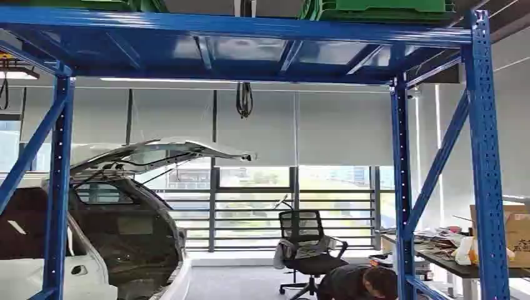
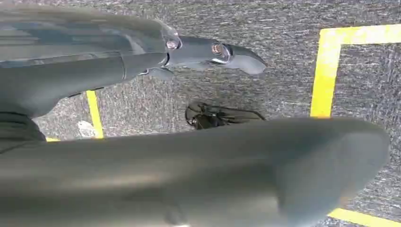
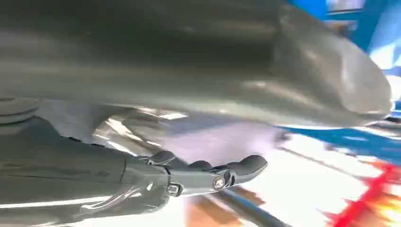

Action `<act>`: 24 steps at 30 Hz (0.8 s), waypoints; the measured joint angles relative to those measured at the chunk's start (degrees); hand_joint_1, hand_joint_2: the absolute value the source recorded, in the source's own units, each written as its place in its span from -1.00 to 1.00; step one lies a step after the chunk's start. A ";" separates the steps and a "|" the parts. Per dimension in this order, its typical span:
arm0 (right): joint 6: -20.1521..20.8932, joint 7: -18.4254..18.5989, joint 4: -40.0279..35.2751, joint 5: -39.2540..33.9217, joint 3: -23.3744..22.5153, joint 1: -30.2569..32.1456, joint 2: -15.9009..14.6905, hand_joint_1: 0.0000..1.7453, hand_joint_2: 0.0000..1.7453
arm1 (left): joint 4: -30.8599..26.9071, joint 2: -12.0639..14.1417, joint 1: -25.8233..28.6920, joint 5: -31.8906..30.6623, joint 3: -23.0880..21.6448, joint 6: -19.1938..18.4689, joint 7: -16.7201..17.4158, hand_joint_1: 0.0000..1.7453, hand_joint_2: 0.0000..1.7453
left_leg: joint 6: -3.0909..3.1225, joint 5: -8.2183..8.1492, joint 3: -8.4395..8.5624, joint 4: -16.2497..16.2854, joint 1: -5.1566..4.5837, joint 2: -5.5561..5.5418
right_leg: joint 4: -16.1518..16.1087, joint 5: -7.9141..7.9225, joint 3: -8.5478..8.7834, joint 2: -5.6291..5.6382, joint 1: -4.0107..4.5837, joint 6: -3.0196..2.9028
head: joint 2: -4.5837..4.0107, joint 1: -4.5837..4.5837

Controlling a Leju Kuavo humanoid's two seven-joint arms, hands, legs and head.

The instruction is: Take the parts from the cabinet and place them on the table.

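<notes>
A tall blue rack [image 1: 481, 156] frames the head view, its top beam crossing the upper edge and its posts standing at the left and right sides. Green bins [image 1: 381, 9] sit on the rack's top level, at its left and right ends and partly cut off. Whether they hold the parts cannot be told.

Behind the rack's left post stands a white car [image 1: 94, 250] with its rear hatch [image 1: 162, 153] raised. Beyond it, a wall of windows with grey blinds [image 1: 337, 125] runs across the room. A black office chair [image 1: 306, 247] stands on the floor near the middle, and a person [image 1: 359, 282] bends low just beside it at the bottom edge. A table [image 1: 462, 265] at the right edge carries papers, and a cardboard box [image 1: 515, 234] sits at its far right end.

The left hand [image 2: 203, 94] hangs over grey carpet [image 2: 265, 28] marked with yellow tape lines [image 2: 324, 71]; its thumb and fingers are stretched out and apart, with nothing between them.

The right hand [image 3: 208, 137] shows the same way, thumb and fingers straight and separated, holding nothing, with blurred blue and white behind it.
</notes>
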 joint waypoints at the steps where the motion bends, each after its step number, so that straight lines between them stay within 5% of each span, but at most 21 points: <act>1: -0.24 -0.35 -2.08 0.02 0.68 0.17 -0.26 -1.00 -1.00 | 0.02 -0.09 -0.11 -0.52 0.57 -0.09 -0.13 -1.00 -1.00 | 0.00 0.00 0.00 0.00 -0.01 0.00 | 0.00 0.00 0.00 -0.01 0.00 0.00 | 0.00 0.00; 16: -1.73 -6.95 -31.56 -3.24 9.18 3.94 -4.59 -1.00 -1.00 | 1.62 -1.57 -1.78 -8.68 8.96 -0.28 -2.47 -1.00 -1.00 | 0.00 0.00 -0.01 0.00 -0.04 0.03 | 0.00 0.00 0.01 -0.01 -0.06 0.01 | 0.00 0.00; 24: -2.08 -7.12 -43.64 -1.29 18.56 2.02 -6.73 -1.00 -1.00 | 2.23 -1.75 -2.31 -11.67 13.38 -0.68 -3.65 -1.00 -1.00 | 0.00 0.01 0.00 0.00 -0.03 0.03 | 0.00 0.01 0.01 -0.01 -0.05 0.01 | 0.00 0.00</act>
